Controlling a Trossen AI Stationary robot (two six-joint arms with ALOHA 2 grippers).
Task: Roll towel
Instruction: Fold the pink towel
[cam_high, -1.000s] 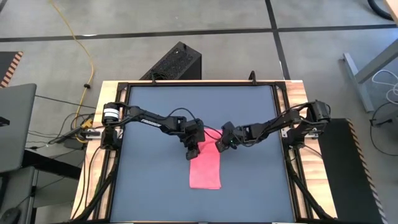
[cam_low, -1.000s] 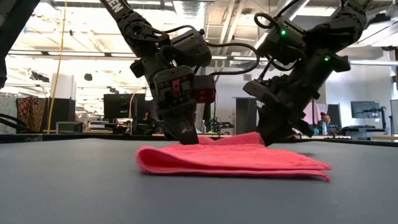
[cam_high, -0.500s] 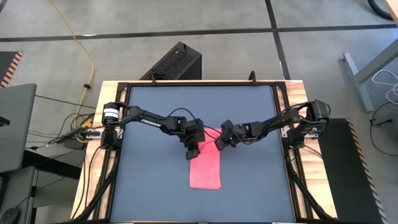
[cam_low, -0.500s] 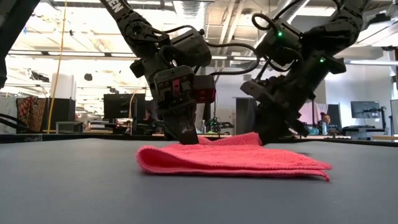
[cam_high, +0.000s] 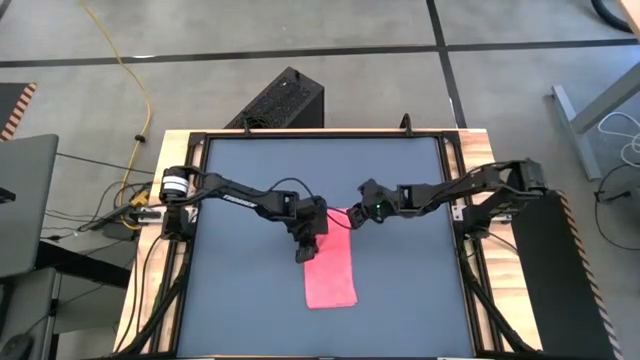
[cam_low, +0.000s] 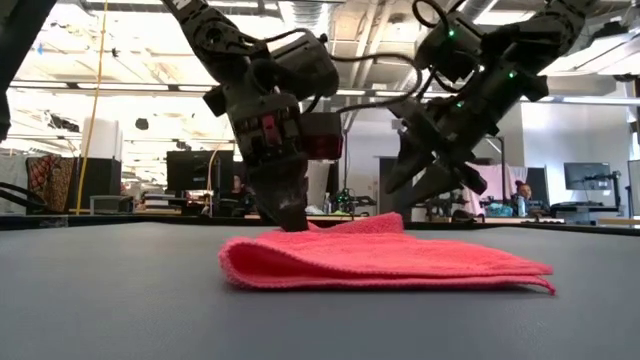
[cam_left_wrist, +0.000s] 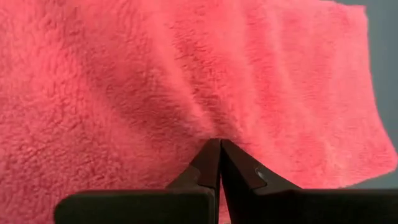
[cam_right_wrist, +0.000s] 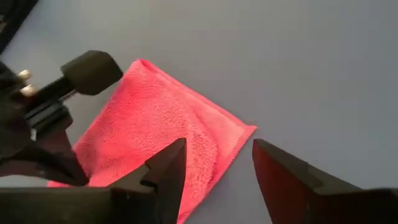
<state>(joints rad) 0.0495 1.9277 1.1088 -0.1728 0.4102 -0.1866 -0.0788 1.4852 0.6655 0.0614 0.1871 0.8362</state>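
Observation:
The pink towel (cam_high: 331, 268) lies folded on the dark table (cam_high: 250, 180), its long side running from the far to the near edge. Its far end (cam_low: 365, 222) humps up slightly. My left gripper (cam_high: 308, 247) is shut, with its tips down on the towel's far left part (cam_low: 287, 222). My right gripper (cam_high: 360, 215) hangs open above the towel's far right corner (cam_right_wrist: 245, 129) and touches nothing; in the low view the right gripper (cam_low: 428, 186) is clear of the cloth. My left gripper presses its shut fingertips (cam_left_wrist: 217, 144) down on the towel's top surface, near the left edge of the far half. The fingers come from above, slanting toward the near edge. Wrinkles (cam_left_wrist: 189, 109) in the cloth run into the tips. The towel stays flat on the table.
Bare table lies left, right and near of the towel. The black frame rail (cam_high: 455, 180) runs round the tabletop. A black box (cam_high: 283, 100) stands on the floor past the far edge.
My right gripper has opened, let go of the towel's far end and risen, drawing back toward the far right. My left gripper has shifted slightly toward the near edge, and the towel has slid a little that way with it.

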